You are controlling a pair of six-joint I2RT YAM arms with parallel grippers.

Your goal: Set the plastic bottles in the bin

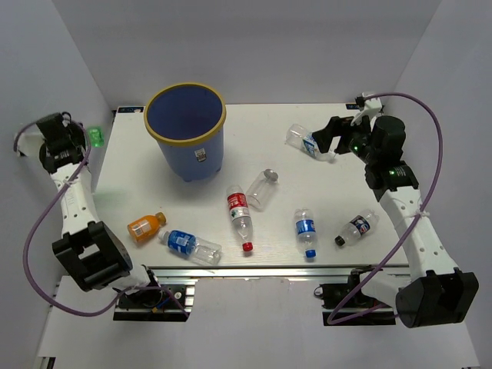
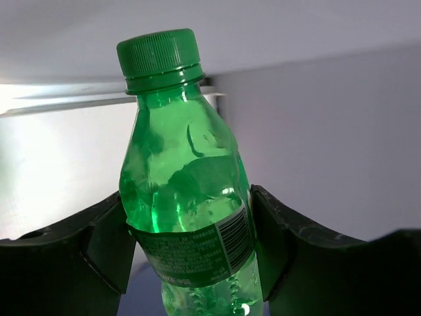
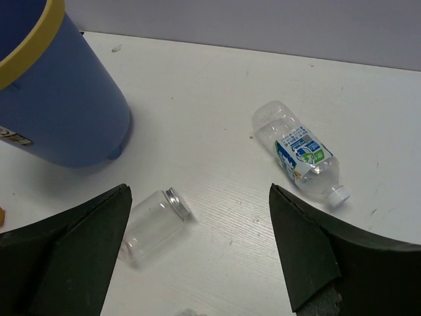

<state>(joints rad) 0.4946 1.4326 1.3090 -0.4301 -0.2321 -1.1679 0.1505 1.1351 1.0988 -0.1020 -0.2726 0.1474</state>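
The left tool [image 2: 187,224] grips the green bottle [image 2: 181,178] at its barcode label: translucent, dented, green cap at the far end. The right tool [image 3: 198,197] hangs wide open; ahead to its right a clear bottle [image 3: 301,155] lies on the desk [image 3: 217,112], bin [image 3: 59,112] ahead-left.

We see the bench [image 1: 330,192] brightly and evenly lit from above, with soft, short shadows under the bin [image 1: 188,161] and glare along the bench's near edge. In the left wrist view the green bottle [image 2: 184,197] glows translucent with small highlights. The background to its left washes out, and the fingers [image 2: 59,257] of the left tool [image 2: 187,217] are near black. The right wrist view is sharp, though the right tool [image 3: 198,217] shows dark and featureless.
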